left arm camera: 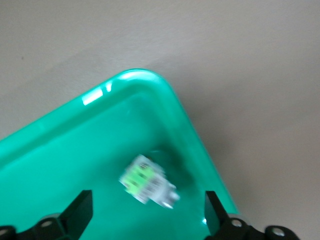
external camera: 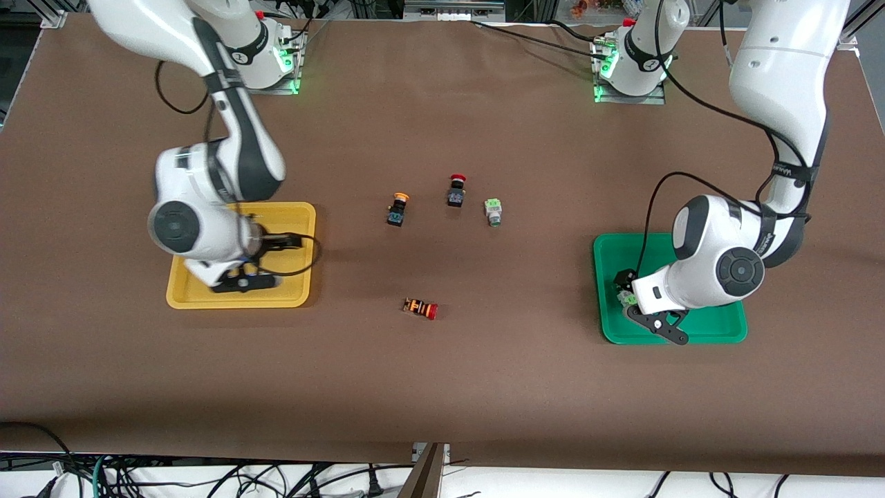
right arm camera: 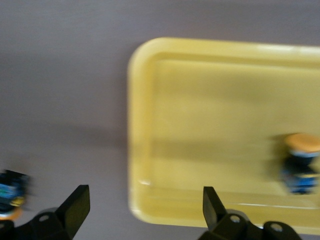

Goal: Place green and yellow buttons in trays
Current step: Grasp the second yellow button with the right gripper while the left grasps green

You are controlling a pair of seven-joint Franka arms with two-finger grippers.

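Reading the front view as a clock face with twelve o'clock at the robots' bases, the yellow tray [external camera: 290,290] lies at nine o'clock on the tabletop [external camera: 442,387] and the green tray [external camera: 719,326] at about four o'clock. The left claw [left arm camera: 147,205] hangs low over the green tray's corner nearest the tabletop's centre, its fingers [left arm camera: 80,205] spread wide and gripping nothing. Under the gap a green-faced button [left arm camera: 147,180] lies on its side on the tray floor, close to the rim. The right claw [right arm camera: 144,196] hovers over one rim of the yellow tray, likewise wide open and empty. A yellow-capped button [right arm camera: 300,162] sits inside that tray, apart from the claw. Near the tabletop's centre a second yellow-capped button [external camera: 397,208] lies on its side on the brown surface. A red-capped black button [external camera: 456,189] is at its two o'clock, and a second green-faced button [external camera: 493,211] at its three o'clock. None of the three touches another. A red-capped striped button [external camera: 420,308] lies on its side at five o'clock from the loose yellow-capped one, well apart from the others and outside both trays.
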